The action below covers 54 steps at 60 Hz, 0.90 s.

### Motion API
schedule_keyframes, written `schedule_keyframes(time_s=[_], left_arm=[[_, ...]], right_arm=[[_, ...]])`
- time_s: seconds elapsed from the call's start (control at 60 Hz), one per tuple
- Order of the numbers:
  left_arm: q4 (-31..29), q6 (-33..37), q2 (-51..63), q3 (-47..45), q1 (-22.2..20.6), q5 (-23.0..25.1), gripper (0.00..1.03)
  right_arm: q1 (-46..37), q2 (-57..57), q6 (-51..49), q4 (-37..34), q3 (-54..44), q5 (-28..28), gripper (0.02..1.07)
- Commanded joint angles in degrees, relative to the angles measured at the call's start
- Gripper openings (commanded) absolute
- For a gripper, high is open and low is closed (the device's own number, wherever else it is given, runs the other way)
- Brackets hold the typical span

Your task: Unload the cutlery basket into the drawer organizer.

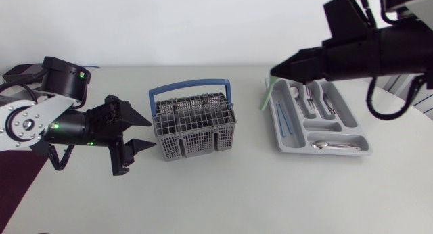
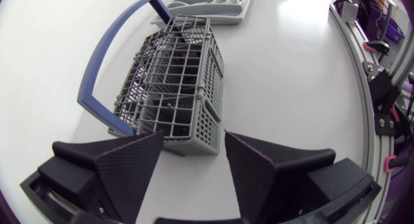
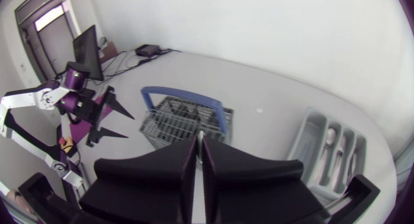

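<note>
The grey cutlery basket [image 1: 194,126] with a blue handle stands mid-table; dark items lie inside it [image 2: 174,81]. My left gripper [image 1: 152,134] is open just left of the basket, whose near corner lies ahead of its fingers [image 2: 194,134]. The grey drawer organizer [image 1: 369,145] sits to the right, holding forks [image 1: 312,99], a spoon [image 1: 328,145] and thin blue pieces [image 1: 284,119]. My right gripper [image 1: 276,73] hovers over the organizer's left rim, shut, with a thin green utensil [image 1: 266,93] hanging from its tips. In the right wrist view its fingers [image 3: 199,141] are pressed together and hide the utensil.
The right wrist view looks down on the basket [image 3: 184,120], the organizer [image 3: 304,130] and my left gripper [image 3: 107,117] beyond. Bare white table lies in front of both containers. The table's curved edge runs close beside my left arm.
</note>
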Motion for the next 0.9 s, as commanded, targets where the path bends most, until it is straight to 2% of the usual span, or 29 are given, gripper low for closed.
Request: schedule_keyframes(time_s=[0.0,0.083,0.217,0.333,0.55,0.7,0.883], left_arm=[[-0.01,-0.79,-1.02,-0.90,-0.58,0.29,0.80],[-0.10,-0.96,-1.20,-0.82,-0.93,0.20,0.80],[-0.27,-1.05,-1.55,-0.90,-1.11,0.20,0.80],[-0.27,-1.23,-1.64,-0.99,-1.20,0.20,0.80],[-0.27,-1.40,-1.81,-0.99,-1.46,0.12,0.80],[-0.71,-1.58,-2.16,-0.90,-1.55,0.12,0.80],[-1.24,-1.49,-2.69,-0.73,-1.20,0.12,0.80]], right_arm=[[-5.94,-1.81,-3.43,-1.81,-3.07,1.47,0.08],[-11.82,-1.99,-7.47,-2.34,-6.06,4.46,0.08],[-17.45,-1.02,-13.01,1.09,-11.86,10.96,0.08],[-22.20,1.27,-16.70,3.99,-15.38,13.77,0.08],[-24.13,7.15,-20.65,12.25,-21.27,22.21,0.08],[-24.92,15.77,-22.32,19.11,-21.79,26.34,0.08],[-25.01,24.64,-23.29,23.15,-20.48,31.09,0.08]])
